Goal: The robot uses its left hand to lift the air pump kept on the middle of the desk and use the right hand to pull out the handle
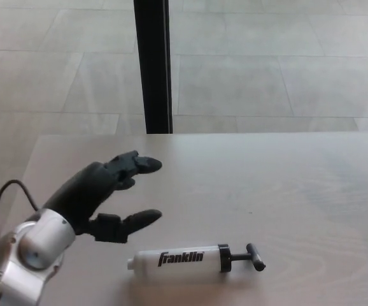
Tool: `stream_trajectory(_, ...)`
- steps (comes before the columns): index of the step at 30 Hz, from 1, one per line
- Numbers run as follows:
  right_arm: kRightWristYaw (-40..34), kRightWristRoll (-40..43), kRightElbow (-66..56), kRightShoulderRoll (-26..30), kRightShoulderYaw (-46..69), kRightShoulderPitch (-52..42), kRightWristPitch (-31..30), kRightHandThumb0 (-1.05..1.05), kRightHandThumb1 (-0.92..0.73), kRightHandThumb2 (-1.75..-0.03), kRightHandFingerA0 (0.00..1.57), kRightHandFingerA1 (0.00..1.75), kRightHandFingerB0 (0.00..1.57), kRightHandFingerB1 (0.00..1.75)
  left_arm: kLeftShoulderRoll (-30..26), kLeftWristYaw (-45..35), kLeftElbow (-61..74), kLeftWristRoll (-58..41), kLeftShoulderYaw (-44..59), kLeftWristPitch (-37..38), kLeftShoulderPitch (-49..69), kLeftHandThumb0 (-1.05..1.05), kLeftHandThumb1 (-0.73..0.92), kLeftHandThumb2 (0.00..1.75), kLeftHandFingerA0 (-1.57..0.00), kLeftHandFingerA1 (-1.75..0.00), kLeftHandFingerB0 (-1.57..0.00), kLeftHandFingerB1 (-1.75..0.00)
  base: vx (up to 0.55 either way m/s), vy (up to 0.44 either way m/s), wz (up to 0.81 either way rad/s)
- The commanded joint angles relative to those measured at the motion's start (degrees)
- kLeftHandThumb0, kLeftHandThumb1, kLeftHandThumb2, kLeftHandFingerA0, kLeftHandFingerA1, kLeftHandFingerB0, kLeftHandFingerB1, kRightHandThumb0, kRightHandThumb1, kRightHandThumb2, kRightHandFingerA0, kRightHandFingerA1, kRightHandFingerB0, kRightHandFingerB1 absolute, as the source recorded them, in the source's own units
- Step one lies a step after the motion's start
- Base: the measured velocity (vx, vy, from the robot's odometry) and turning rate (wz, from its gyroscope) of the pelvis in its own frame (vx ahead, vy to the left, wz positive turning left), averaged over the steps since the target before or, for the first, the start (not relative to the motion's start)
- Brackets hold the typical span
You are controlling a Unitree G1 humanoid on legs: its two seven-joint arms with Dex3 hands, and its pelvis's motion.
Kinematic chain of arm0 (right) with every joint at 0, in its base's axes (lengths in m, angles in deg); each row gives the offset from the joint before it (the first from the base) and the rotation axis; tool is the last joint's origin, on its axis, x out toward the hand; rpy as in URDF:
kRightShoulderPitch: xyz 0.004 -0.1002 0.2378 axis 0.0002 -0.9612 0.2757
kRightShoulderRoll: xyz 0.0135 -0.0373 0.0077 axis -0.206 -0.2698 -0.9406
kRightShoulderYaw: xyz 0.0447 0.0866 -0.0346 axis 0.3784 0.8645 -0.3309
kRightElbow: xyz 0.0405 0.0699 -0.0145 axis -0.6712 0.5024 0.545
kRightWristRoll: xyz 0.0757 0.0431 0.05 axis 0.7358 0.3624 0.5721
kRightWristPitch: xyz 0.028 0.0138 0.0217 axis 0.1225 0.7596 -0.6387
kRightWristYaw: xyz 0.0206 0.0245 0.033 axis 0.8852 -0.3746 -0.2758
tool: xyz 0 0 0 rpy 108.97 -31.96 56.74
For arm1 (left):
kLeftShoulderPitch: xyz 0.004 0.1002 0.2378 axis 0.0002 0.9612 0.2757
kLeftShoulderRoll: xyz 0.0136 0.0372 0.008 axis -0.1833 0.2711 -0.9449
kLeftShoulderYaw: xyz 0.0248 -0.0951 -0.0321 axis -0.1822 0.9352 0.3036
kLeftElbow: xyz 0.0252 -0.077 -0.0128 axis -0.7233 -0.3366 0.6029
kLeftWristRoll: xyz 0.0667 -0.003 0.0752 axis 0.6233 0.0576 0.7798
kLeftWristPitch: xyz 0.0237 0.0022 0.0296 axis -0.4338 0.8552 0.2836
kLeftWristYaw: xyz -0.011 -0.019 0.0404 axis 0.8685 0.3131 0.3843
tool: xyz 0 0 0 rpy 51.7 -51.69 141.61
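Head view puts the air pump [190, 262] right in front of you, lying on its side on the pale wooden desk [286, 185], close to the near edge. You can read the black "franklin" lettering along its white barrel, with the small nozzle end pointing to picture left and the black collar at the other end. Out of that collar comes a short rod, and on the end of it sits the dark T-shaped handle [254, 257], resting on the desk just to the right of the barrel, only a little way out from the collar. Now look to the left of the pump: your left hand [104, 191] is in over the desk, reaching from the lower left corner on its silver wrist with a black cable looping behind it. Its fingers are spread wide with nothing between them, the two thick fingers [138, 164] stretched out above and beyond the pump, the thumb [136, 221] lower down, its tip just above the nozzle end. You have no contact yet; the pump lies free of the hand. Your right hand does not show anywhere. Beyond the pump, past the far edge of the desk, a black post [152, 64] stands upright against a pale tiled floor [267, 70].
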Motion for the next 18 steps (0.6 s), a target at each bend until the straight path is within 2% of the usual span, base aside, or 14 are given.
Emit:
stream_trajectory(1, -0.3, -0.2, -5.4, -0.6, -0.9, -1.6, -7.8, -0.84, -0.61, -1.00, 0.34, 0.57, 0.19, 0.44, 0.0, -5.4, 0.6, 14.2, -11.4, -14.1, -4.5, -0.82, 0.61, 0.97, -0.04, -0.48, -0.12, -0.47, 0.00, 0.000, 0.00)
stream_trajectory(2, -0.6, -0.5, -5.8, -0.6, -1.0, -1.6, -8.3, -0.80, -0.78, -0.64, 0.40, 0.46, 0.27, 0.31, 0.6, -4.6, 0.2, 14.5, -12.0, -13.9, -4.4, -0.40, 0.41, 1.02, -0.04, -0.54, 0.00, -0.48, 0.00, 0.000, 0.00)
stream_trajectory(4, -0.6, -0.5, -6.8, -0.8, -1.4, -1.4, -9.0, -0.78, -0.78, -0.64, 0.40, 0.47, 0.28, 0.32, 1.9, -3.5, -1.3, 16.3, -14.5, -13.5, -4.7, -0.41, 0.40, 1.02, -0.03, -0.54, 0.00, -0.48, 0.00, 0.000, 0.00)
stream_trajectory(5, -0.7, -0.3, -6.8, -0.9, -1.4, -1.2, -9.1, -0.74, -0.77, -0.63, 0.42, 0.47, 0.31, 0.33, 2.3, -3.6, -1.6, 16.9, -15.4, -13.8, -5.0, -0.83, 0.77, 0.65, -0.06, -0.44, -0.17, -0.39, 0.00, 0.000, 0.00)
stream_trajectory(6, -0.9, 0.0, -7.0, -1.4, -1.5, -0.7, -9.4, -0.78, -0.77, -0.63, 0.42, 0.48, 0.32, 0.34, 3.4, -3.3, -2.7, 18.8, -17.9, -14.1, -5.6, -0.41, 0.40, 1.02, -0.04, -0.55, 0.00, -0.49, 0.00, 0.000, 0.00)
stream_trajectory(11, -1.2, -0.1, -7.5, -2.1, -1.7, -0.2, -10.0, -0.75, -0.77, -0.63, 0.44, 0.49, 0.32, 0.34, 4.2, -2.3, -3.1, 21.8, -21.1, -14.7, -5.9, -0.41, 0.39, 1.03, -0.04, -0.56, 0.00, -0.49, 0.00, 0.000, 0.00)
stream_trajectory(12, -1.2, -0.2, -7.7, -2.1, -1.7, -0.2, -10.1, -0.76, -0.76, -0.63, 0.44, 0.48, 0.32, 0.34, 4.2, -2.5, -3.1, 22.4, -21.8, -15.0, -5.9, -0.86, 0.79, 0.65, -0.04, -0.49, -0.17, -0.41, 0.00, 0.000, 0.00)
stream_trajectory(13, -1.4, -0.2, -7.8, -2.3, -1.6, -0.1, -10.1, -0.73, -0.76, -0.63, 0.45, 0.49, 0.33, 0.35, 4.2, -2.2, -3.4, 23.1, -22.5, -14.9, -5.9, -0.41, 0.39, 1.03, -0.05, -0.56, 0.00, -0.50, 0.00, 0.000, 0.00)
stream_trajectory(14, -1.3, -0.2, -7.9, -2.4, -1.6, -0.2, -10.3, -0.73, -0.76, -0.63, 0.44, 0.49, 0.33, 0.35, 4.3, -2.0, -3.4, 23.6, -22.8, -15.0, -5.7, -0.86, 0.80, 0.64, -0.05, -0.50, -0.18, -0.41, 0.00, 0.000, 0.00)
stream_trajectory(17, -1.5, -0.4, -8.6, -2.9, -1.4, -0.4, -10.3, -0.74, -0.77, -0.63, 0.44, 0.50, 0.35, 0.35, 4.5, -1.7, -4.2, 26.9, -26.3, -16.5, -4.1, -0.85, 0.81, 0.64, -0.04, -0.44, -0.18, -0.38, 0.00, 0.000, 0.00)
stream_trajectory(18, -1.5, -0.5, -8.7, -3.0, -1.3, -0.5, -10.2, -0.73, -0.77, -0.63, 0.43, 0.50, 0.35, 0.36, 4.8, -1.2, -4.8, 27.8, -27.4, -16.8, -3.4, -0.89, 0.64, 1.02, -0.03, -0.42, -0.13, -0.49, 0.00, 0.000, 0.00)
